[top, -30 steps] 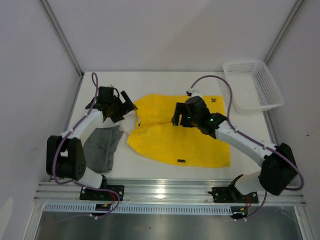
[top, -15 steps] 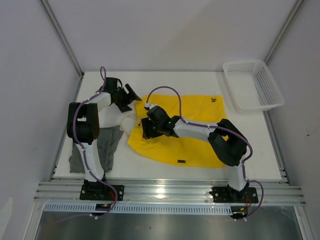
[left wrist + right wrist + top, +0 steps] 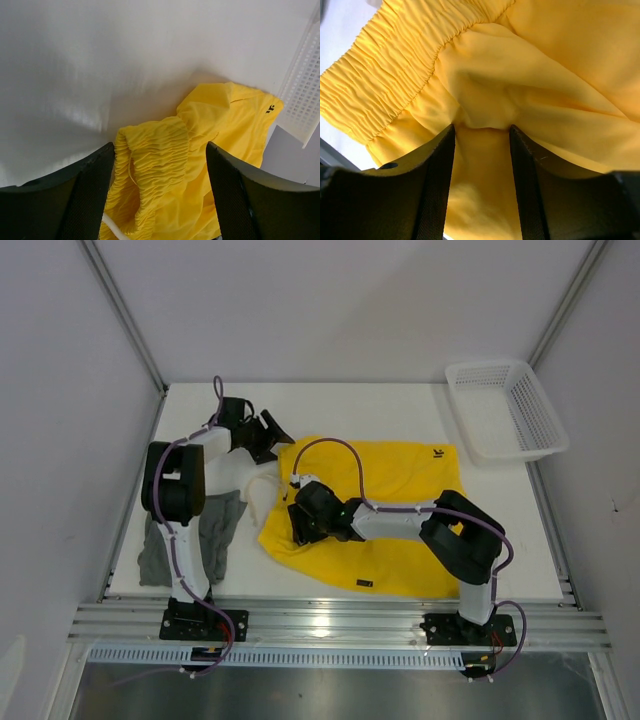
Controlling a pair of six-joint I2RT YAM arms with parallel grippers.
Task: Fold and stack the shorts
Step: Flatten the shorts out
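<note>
Yellow cloth covers the middle of the white table (image 3: 400,400), so I judge us early in the job; the yellow shorts (image 3: 400,485) lie spread and rumpled, waistband toward the left arm, with no fold made that I can see; the dark grey shorts (image 3: 228,530) lie at the near left edge, partly under the left arm and apart from the yellow pair (loosely doubled at best, I cannot tell from above); the white mesh basket (image 3: 540,410) sits at the far right corner, well apart from both. Nothing is stacked.

The left gripper (image 3: 160,147) hangs at the far left corner of the yellow pair, jaws wide, the gathered waistband (image 3: 155,165) lying between the fingers but not pinched; the right gripper (image 3: 481,127) is down on the yellow cloth just inside the waistband, jaws narrowed with a pucker of fabric between them; whether they bite I cannot tell.

Left to do, as I read it: fold the yellow pair, then stack the two; a small dark tag (image 3: 437,452) shows at its far right corner.
</note>
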